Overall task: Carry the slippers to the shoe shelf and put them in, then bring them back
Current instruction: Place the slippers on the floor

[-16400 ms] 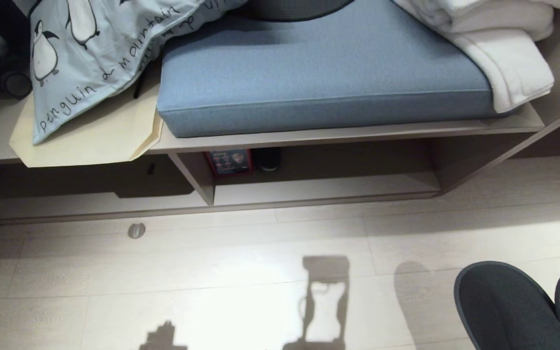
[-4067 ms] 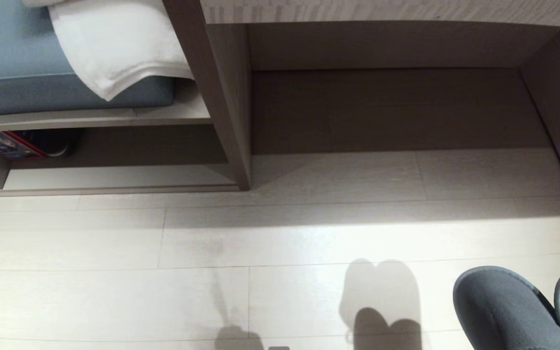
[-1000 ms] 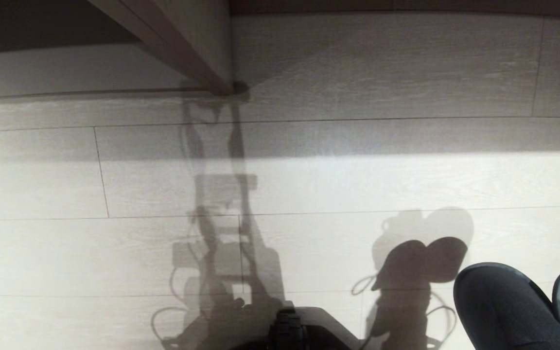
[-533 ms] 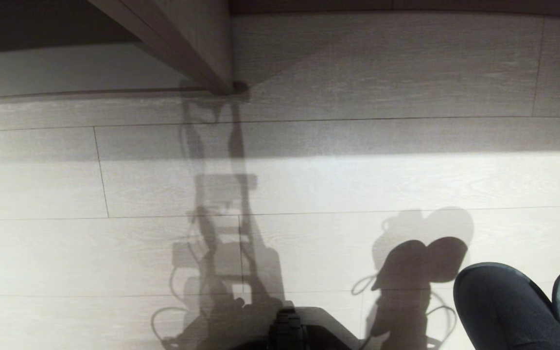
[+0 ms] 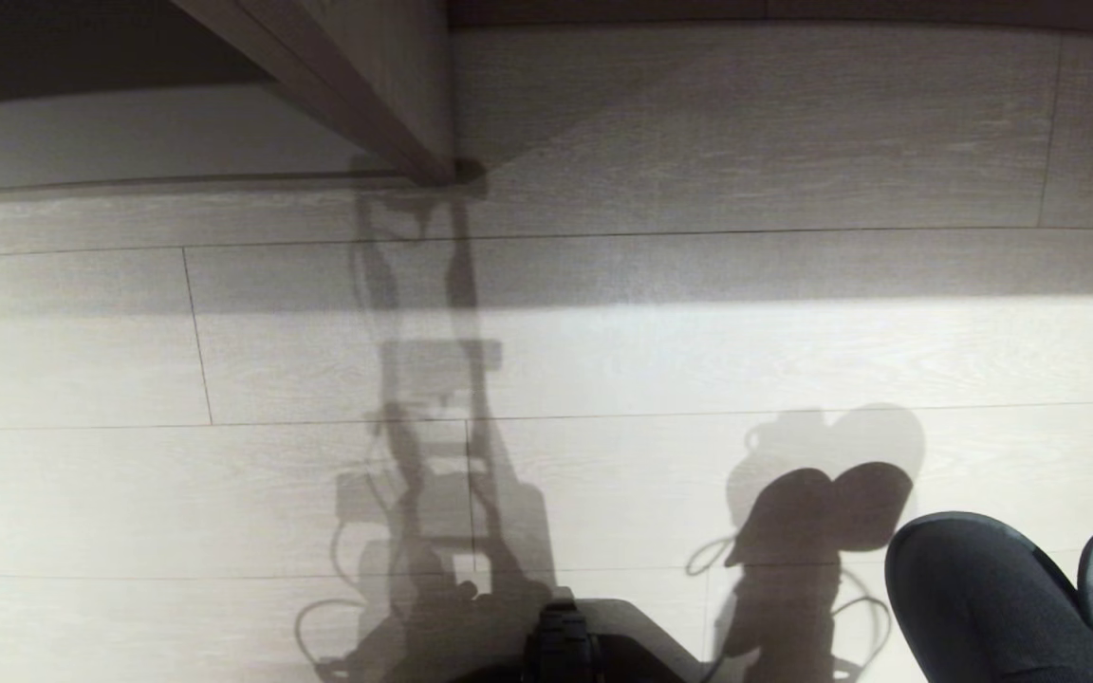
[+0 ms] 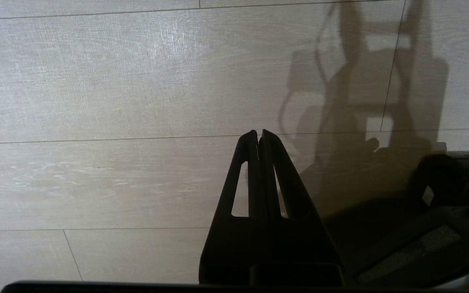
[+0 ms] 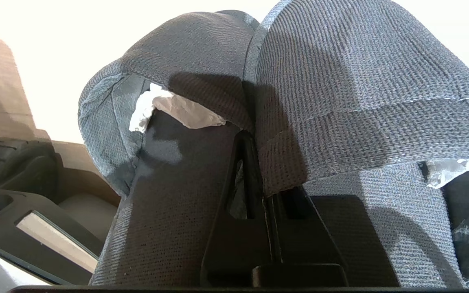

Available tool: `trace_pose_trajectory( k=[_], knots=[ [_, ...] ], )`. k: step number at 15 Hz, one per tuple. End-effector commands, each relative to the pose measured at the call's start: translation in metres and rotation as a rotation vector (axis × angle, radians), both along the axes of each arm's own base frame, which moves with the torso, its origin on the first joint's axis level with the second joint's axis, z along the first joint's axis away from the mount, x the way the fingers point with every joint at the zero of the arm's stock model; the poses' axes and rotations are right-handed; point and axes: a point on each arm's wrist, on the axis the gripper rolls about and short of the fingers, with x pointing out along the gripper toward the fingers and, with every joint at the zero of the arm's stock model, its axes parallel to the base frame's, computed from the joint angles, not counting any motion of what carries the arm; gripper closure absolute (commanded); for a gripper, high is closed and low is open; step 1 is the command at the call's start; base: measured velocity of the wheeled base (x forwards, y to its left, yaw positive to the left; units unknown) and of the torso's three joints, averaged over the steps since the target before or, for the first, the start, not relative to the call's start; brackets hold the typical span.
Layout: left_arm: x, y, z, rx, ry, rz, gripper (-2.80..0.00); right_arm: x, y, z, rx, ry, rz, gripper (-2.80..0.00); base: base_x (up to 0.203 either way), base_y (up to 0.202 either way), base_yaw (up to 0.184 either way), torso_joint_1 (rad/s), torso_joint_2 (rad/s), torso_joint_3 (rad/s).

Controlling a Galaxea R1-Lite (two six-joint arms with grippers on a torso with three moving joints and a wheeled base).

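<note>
Two dark grey-blue fabric slippers (image 5: 983, 598) hang above the floor at the bottom right of the head view, toes forward. Up close, the slippers (image 7: 340, 81) lie side by side with white paper stuffing in them. My right gripper (image 7: 247, 140) is shut on their adjoining inner edges; one finger lies inside the left slipper, the other is under fabric. My left gripper (image 6: 259, 132) is shut and holds nothing above bare floor. The shoe shelf (image 5: 129, 133) shows only as a pale base board at the upper left, beside a slanted wood panel (image 5: 366, 85).
Pale plank floor (image 5: 698, 360) fills most of the view, with a shaded recess (image 5: 793, 114) to the right of the panel. My dark base (image 5: 565, 645) pokes in at the bottom centre. Shadows of the robot and slippers lie on the floor.
Nothing has moved over the last second. Since the older frames the whole view has shifted right and down towards the floor, while the slippers keep their place in it.
</note>
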Motion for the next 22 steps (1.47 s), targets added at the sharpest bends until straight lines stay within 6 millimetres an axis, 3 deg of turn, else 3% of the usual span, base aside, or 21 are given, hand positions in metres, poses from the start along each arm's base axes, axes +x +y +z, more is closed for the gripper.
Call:
trace_pose_trajectory(
  k=[1,9,14,16,20,22],
  knots=[
    [0.0,0.0,0.0,0.0,0.0,0.001,0.0,0.0,0.0,0.0,-0.001,-0.001,0.001,0.0,0.0,0.0,0.0,0.0,0.0,0.0],
    [0.0,0.0,0.0,0.0,0.0,0.001,0.0,-0.003,0.0,0.008,0.002,-0.028,0.004,0.0,0.0,0.0,0.0,0.0,0.0,0.0],
    [0.0,0.0,0.0,0.0,0.0,0.001,0.0,-0.015,0.001,0.063,0.0,-0.037,0.044,0.0,0.0,0.0,0.0,0.0,0.0,0.0],
    [0.0,0.0,0.0,0.0,0.0,0.001,0.0,-0.006,0.001,0.083,0.002,-0.001,0.042,0.0,0.0,0.0,0.0,0.0,0.0,0.0],
    [0.0,0.0,0.0,0.0,0.0,0.001,0.0,0.049,-0.001,0.136,0.012,0.029,-0.021,0.0,0.0,0.0,0.0,0.0,0.0,0.0],
    [0.0,0.0,0.0,0.0,0.0,0.001,0.0,0.067,-0.002,0.161,0.018,-0.065,-0.071,0.0,0.0,0.0,0.0,0.0,0.0,0.0]
  ],
)
